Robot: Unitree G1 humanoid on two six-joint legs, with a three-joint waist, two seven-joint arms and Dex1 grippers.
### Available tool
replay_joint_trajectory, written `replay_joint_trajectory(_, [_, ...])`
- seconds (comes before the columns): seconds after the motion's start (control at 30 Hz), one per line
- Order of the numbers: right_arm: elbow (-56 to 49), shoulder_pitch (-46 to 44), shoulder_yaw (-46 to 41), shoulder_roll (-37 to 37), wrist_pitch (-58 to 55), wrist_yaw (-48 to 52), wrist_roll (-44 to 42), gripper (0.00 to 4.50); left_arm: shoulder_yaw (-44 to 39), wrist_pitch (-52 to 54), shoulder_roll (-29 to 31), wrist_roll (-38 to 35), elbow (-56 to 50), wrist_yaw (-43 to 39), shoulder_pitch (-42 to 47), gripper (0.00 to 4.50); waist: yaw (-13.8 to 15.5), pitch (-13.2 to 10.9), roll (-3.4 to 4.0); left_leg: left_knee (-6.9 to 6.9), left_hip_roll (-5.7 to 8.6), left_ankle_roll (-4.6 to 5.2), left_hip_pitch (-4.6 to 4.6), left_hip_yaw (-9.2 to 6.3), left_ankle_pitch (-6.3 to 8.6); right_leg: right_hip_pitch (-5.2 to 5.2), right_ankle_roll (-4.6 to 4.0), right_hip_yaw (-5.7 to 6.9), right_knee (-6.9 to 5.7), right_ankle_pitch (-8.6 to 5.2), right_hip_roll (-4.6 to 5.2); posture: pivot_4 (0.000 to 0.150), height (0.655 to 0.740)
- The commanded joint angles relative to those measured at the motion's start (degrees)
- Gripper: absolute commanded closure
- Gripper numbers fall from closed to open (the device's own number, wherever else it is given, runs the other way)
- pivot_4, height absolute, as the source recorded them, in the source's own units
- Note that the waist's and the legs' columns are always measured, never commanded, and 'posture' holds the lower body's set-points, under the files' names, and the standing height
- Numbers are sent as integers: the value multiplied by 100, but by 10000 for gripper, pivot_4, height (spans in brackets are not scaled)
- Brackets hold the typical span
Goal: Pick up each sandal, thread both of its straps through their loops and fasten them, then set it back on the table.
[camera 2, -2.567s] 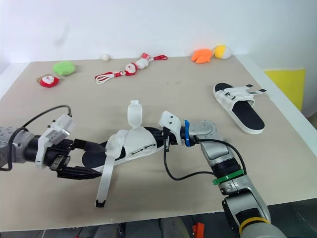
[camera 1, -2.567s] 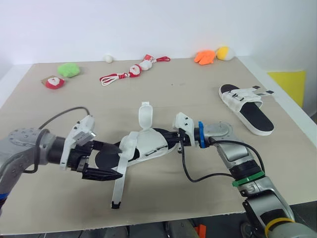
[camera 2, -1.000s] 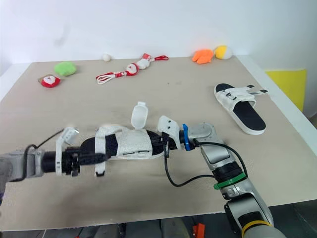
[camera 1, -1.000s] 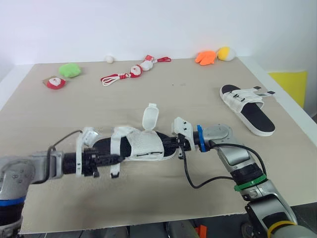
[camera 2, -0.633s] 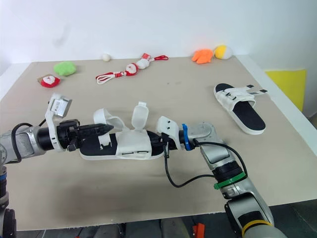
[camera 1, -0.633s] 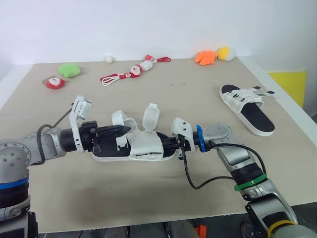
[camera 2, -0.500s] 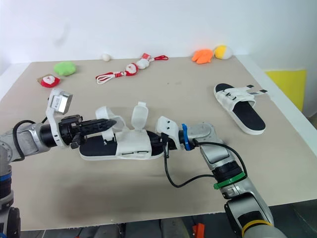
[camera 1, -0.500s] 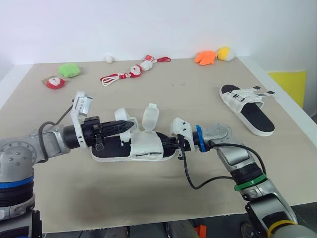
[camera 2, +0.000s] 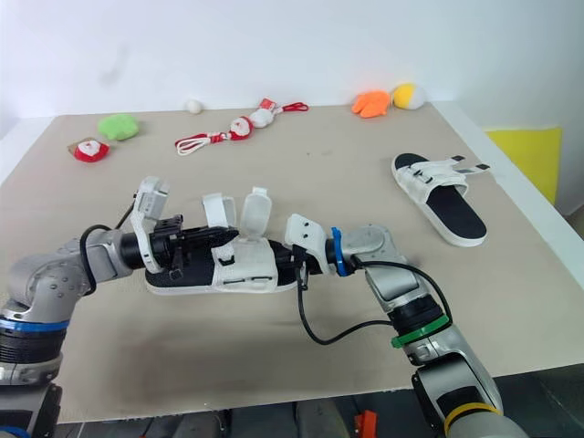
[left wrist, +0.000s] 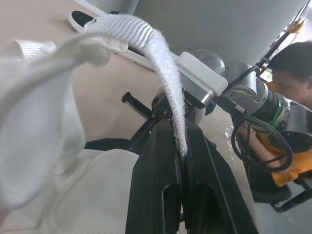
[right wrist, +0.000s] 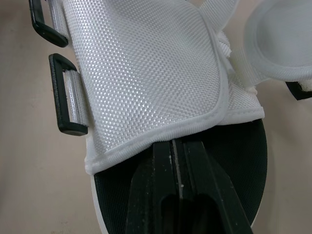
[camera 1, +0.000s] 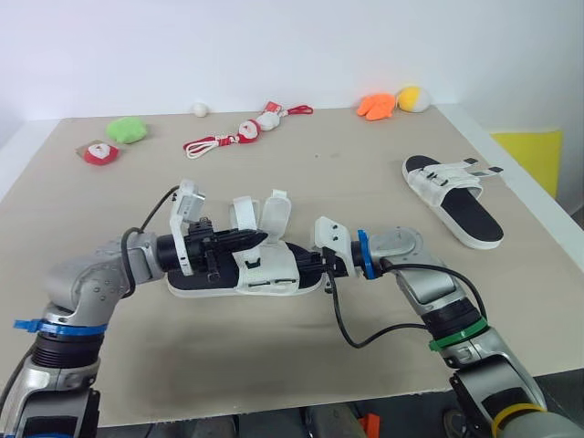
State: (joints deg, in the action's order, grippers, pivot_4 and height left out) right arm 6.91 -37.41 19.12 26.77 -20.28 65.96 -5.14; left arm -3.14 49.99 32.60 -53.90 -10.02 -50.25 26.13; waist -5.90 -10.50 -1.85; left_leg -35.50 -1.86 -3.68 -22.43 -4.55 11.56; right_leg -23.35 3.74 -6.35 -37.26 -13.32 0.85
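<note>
Beige table [camera 1: 365, 173], open sandal [camera 1: 265, 271] lying flat near front-edge centre, second sandal [camera 1: 453, 203] by right edge, right gripper [camera 1: 315, 265] pinched narrow on open sandal's end, left gripper [camera 1: 248, 239] clamped on raised strap [camera 1: 244, 212]

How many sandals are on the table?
2. The near sandal lies centrally, gripped by the left hand and right hand; the far sandal lies alone by the right edge of the table.
</note>
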Motion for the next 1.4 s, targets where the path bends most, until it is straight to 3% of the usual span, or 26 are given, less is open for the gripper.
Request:
replay_joint_trajectory(0.03, [25, 40, 135, -34, -100, -96, 113, 45000, -58, 150, -69, -141, -151, 40, -26, 44526, -1, 0, 0, 0, 0, 0, 0, 0, 0, 0, 1, 0, 0, 1, 0, 1500, 7400])
replay_joint_trajectory(0.63, [47, 20, 152, -82, -91, -119, 97, 45000, -107, 690, 7, -277, -492, 302, -339, 44526, -4, 0, 0, 0, -5, 1, 2, -1, -1, 0, 3, 0, 0, 1, -6, 1500, 7400])
replay_joint_trajectory(1.4, [134, -49, 155, -85, -31, -129, 83, 45000, 202, 74, 70, 224, -893, 23, -1005, 44526, -7, 0, 0, 5, -38, 0, 5, 0, 3, -2, -13, 0, 0, -7, -38, 1500, 7400])
